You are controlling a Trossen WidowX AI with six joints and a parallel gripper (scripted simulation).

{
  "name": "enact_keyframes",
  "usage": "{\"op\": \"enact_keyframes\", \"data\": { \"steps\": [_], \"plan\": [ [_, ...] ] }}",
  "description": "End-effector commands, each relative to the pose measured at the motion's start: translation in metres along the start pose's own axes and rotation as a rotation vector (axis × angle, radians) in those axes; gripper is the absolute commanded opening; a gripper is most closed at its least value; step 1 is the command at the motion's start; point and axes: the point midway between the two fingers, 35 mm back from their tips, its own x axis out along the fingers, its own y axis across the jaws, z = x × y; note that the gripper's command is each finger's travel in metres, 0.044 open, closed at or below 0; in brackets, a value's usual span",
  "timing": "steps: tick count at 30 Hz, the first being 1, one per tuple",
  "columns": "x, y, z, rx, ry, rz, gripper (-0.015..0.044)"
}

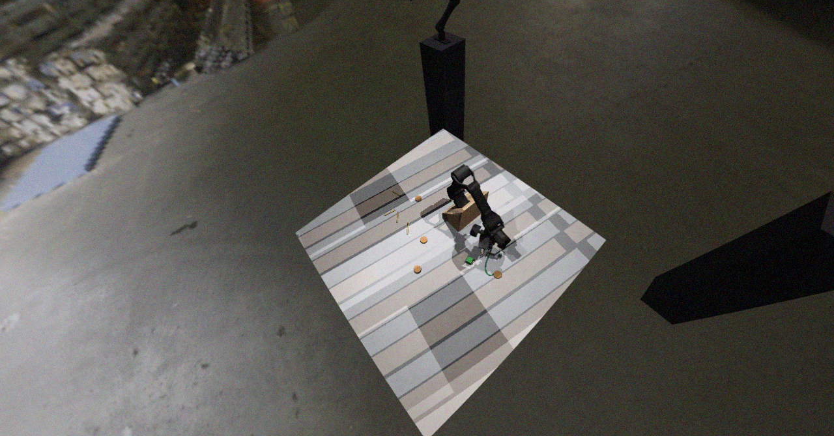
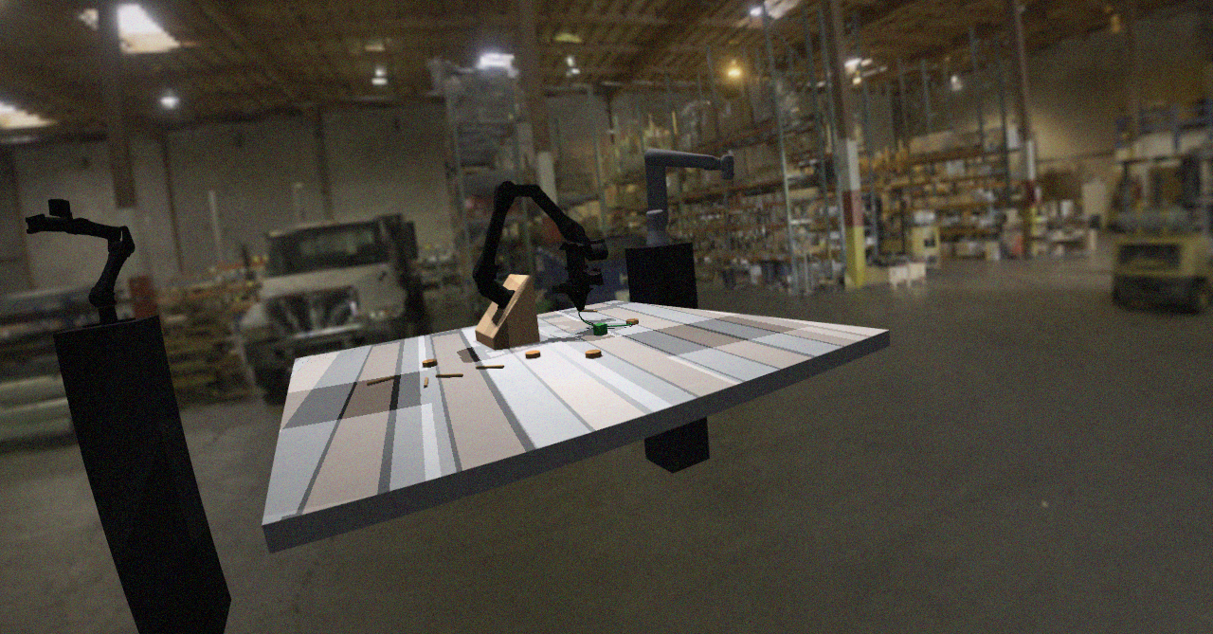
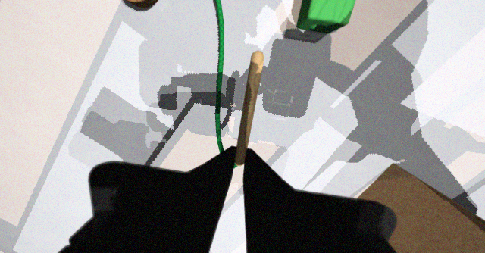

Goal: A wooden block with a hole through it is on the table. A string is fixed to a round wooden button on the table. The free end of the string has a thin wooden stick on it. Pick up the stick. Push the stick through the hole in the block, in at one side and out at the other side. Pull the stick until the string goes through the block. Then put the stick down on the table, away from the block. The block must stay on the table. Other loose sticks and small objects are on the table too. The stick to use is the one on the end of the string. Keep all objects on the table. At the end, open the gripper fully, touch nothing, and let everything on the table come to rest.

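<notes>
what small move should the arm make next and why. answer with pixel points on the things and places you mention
Probably lift the tool (image 1: 488, 252) (image 2: 582, 308) (image 3: 240, 153) slightly: it grips the stick (image 3: 251, 103), whose free end points toward the green block (image 2: 599, 328) (image 3: 329, 7) (image 1: 470, 261), so sideways travel might knock it.

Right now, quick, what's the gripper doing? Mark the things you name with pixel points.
Gripper (image 1: 491, 253) (image 2: 582, 309) (image 3: 240, 153): closed, holding the thin wooden stick (image 3: 250, 105) that goes with the green string (image 1: 486, 265) (image 3: 220, 52).

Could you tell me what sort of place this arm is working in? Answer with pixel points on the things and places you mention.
Probably a warehouse: tall storage racks (image 2: 786, 121) stand behind the table, with a parked truck (image 2: 326, 265) and what looks like a yellow forklift (image 2: 1160, 261).
</notes>
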Motion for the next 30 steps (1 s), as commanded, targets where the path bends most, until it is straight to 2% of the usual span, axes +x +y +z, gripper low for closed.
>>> {"op": "enact_keyframes", "data": {
  "steps": [1, 30],
  "plan": [
    [0.0, 0.001, -0.007, 0.005, 0.003, 0.004, 0.0],
    [0.001, -0.001, -0.045, 0.002, 0.01, 0.001, 0.0]
  ]
}}
